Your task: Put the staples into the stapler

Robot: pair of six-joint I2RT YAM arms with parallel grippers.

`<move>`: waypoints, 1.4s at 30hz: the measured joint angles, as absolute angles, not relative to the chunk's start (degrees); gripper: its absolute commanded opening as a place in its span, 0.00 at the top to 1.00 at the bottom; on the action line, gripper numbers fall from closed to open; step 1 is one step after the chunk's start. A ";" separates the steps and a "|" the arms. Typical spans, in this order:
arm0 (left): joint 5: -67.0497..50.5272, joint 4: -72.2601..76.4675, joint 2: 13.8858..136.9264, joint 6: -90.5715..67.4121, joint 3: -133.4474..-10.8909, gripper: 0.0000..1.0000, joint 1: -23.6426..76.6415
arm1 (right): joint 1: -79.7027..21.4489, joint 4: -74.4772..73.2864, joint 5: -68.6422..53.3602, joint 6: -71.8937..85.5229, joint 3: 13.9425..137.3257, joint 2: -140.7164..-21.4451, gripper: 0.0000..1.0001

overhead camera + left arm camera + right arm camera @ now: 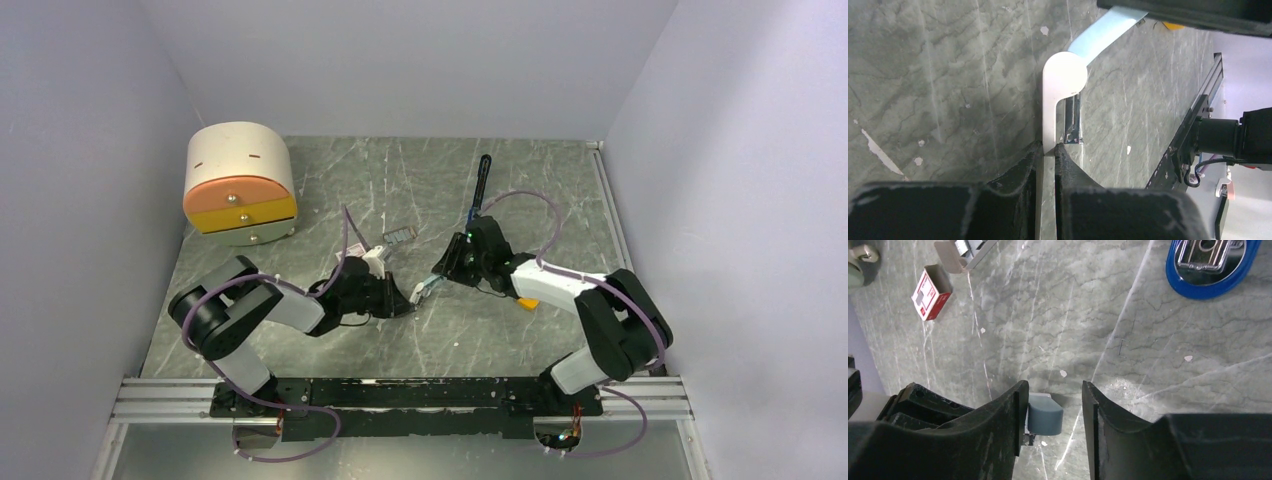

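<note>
A black-and-blue tool lies flat at the back middle, its blue end (1208,292) showing metal inside. The grey staples (398,236) lie left of it; in the right wrist view they are cut off at the top edge (970,246), next to the red-and-white box (930,292). My left gripper (403,297) (1048,149) is shut on the white end of the pale-blue-and-white stapler (1060,80) (427,288). My right gripper (447,270) (1054,387) is open around its other end (1045,414), which touches only the left finger.
A round cream drawer unit (240,185) with orange and yellow fronts stands at the back left. A small orange block (527,301) lies by the right arm. Grey walls close in the back and sides; a metal rail (400,398) runs along the near edge.
</note>
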State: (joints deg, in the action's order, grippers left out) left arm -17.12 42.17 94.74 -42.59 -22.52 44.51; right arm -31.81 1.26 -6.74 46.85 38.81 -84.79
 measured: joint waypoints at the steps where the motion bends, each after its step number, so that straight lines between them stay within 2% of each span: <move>1: -17.10 41.41 94.74 -42.68 -22.98 0.95 44.53 | -31.79 1.56 -6.96 47.03 38.65 -85.25 0.45; 5: -16.51 37.54 94.72 -42.68 -25.23 0.95 44.64 | -31.79 4.27 -8.54 48.01 36.27 -85.73 0.35; 20: -16.12 35.22 95.70 -46.06 -27.29 0.95 44.75 | -34.63 13.21 -11.42 52.86 31.59 -85.41 0.26; 23: -16.12 35.22 95.70 -46.33 -27.29 0.95 44.75 | -35.90 13.45 -10.83 53.63 31.83 -86.41 0.33; 28: -16.12 35.27 95.72 -46.50 -27.27 0.95 44.73 | -38.74 11.68 -6.87 56.29 33.85 -88.05 0.52; 33: -16.12 35.44 95.77 -46.61 -27.22 0.93 44.73 | -41.04 9.41 -1.67 58.30 34.39 -88.16 0.60; 36: -16.12 36.14 95.77 -46.78 -26.85 0.85 44.73 | -41.76 7.75 0.16 58.72 35.55 -88.16 0.70; 39: -15.97 36.73 95.77 -46.87 -26.52 0.67 44.73 | -42.19 6.39 1.02 58.72 36.51 -88.18 0.78; 42: -16.16 37.43 95.33 -47.03 -26.11 0.47 44.77 | -42.44 4.64 3.25 57.52 37.65 -88.40 0.79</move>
